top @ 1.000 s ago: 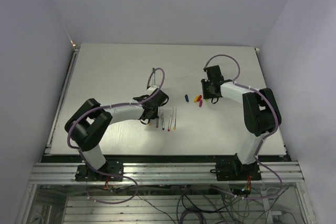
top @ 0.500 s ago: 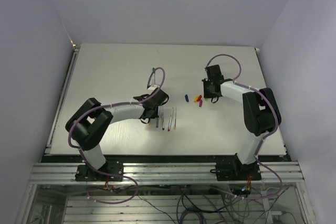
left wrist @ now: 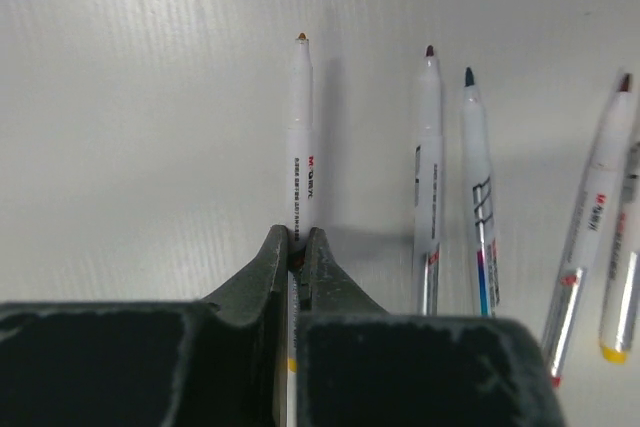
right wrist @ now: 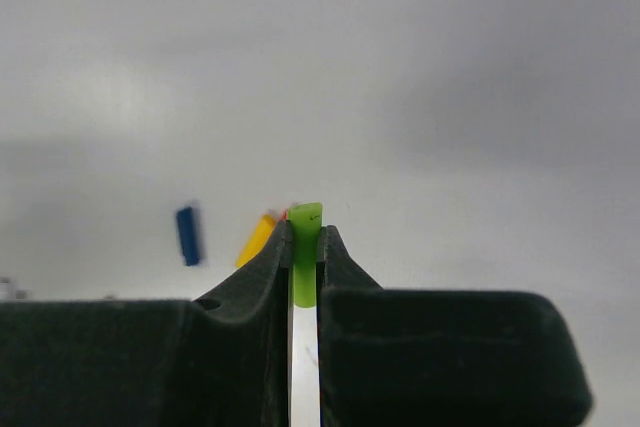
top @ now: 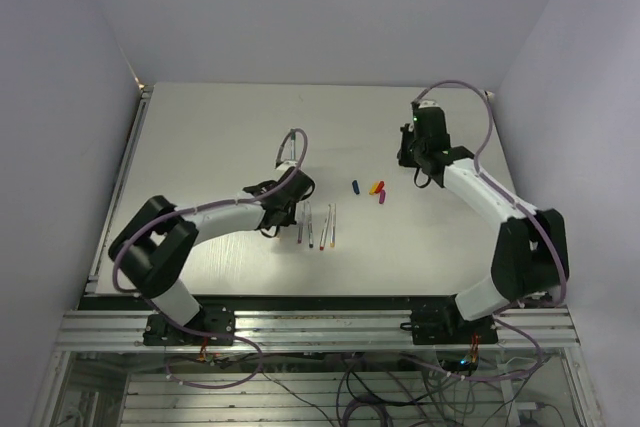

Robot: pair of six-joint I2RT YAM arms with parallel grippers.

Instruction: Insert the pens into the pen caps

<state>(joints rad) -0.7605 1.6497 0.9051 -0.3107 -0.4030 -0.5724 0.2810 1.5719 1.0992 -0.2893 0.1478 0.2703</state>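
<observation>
L: left tool (left wrist: 297, 244) clenched on one pen (left wrist: 301, 137), tip end left free — likely for capping | R: right tool (right wrist: 304, 239) grasping green cap (right wrist: 306, 219), raised off worktop (top: 220, 137) | rest: four pens (left wrist: 428, 167) beside it; blue cap (right wrist: 187, 235), yellow cap (right wrist: 257, 239) lying loose

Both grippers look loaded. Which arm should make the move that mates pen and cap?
Left, probably: the left gripper clamps a pen with its tip clear ahead. The right gripper holds the green cap raised above the table.

High rear camera looks down; close left wrist shares its pens (left wrist: 427, 177).
</observation>
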